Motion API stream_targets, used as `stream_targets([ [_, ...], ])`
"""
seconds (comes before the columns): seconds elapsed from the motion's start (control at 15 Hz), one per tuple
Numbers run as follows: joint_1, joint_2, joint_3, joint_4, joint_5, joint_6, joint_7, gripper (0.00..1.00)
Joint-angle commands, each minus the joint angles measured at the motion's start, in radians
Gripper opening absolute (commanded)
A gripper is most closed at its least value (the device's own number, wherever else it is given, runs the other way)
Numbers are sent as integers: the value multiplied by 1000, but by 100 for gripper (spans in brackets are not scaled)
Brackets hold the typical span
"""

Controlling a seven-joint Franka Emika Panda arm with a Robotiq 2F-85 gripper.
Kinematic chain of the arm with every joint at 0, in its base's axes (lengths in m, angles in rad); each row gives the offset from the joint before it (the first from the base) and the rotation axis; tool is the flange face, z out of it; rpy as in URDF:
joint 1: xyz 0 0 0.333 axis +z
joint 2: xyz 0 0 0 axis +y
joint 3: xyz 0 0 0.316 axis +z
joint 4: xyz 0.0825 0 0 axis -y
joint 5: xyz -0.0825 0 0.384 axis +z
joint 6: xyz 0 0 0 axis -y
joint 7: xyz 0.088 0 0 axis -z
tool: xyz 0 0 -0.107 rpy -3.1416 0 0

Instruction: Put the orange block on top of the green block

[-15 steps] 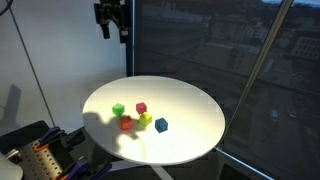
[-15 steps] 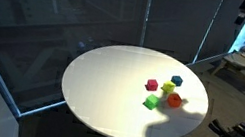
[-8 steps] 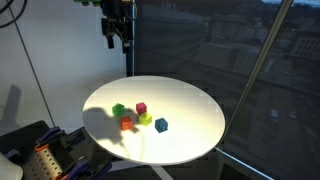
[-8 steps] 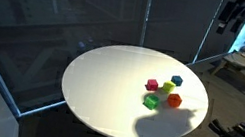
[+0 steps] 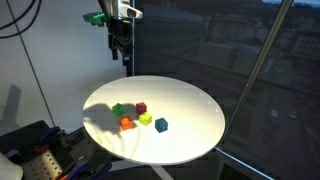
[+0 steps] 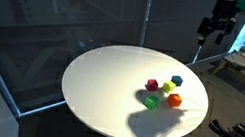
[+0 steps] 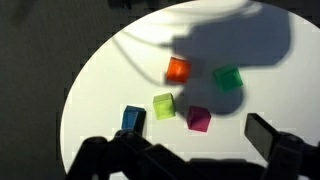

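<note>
The orange block (image 5: 127, 123) (image 6: 174, 101) (image 7: 177, 70) sits on the round white table (image 5: 190, 110) (image 6: 99, 85). The green block (image 5: 119, 109) (image 6: 151, 101) (image 7: 227, 77) sits close beside it, apart from it. The green one lies in the arm's shadow in the wrist view. My gripper (image 5: 120, 50) (image 6: 215, 32) (image 7: 180, 142) hangs high above the table's edge, well above the blocks. It is open and empty.
A magenta block (image 5: 141, 107) (image 7: 199, 119), a yellow block (image 5: 146, 119) (image 7: 163, 105) and a blue block (image 5: 161, 125) (image 7: 133, 118) cluster next to the two. Dark windows stand behind the table. A wooden armchair (image 6: 244, 68) stands beyond it.
The gripper has come lower and moved closer over the table in both exterior views. The blocks have not moved.
</note>
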Motion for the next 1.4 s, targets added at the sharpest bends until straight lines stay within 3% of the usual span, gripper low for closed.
stream_targets([
  [0.0,1,51,17,-15,10,82,57,100],
  [0.4,13,151,19,-35,34,179,53,100],
  [1.33,16,180,17,-46,13,192,47,100],
])
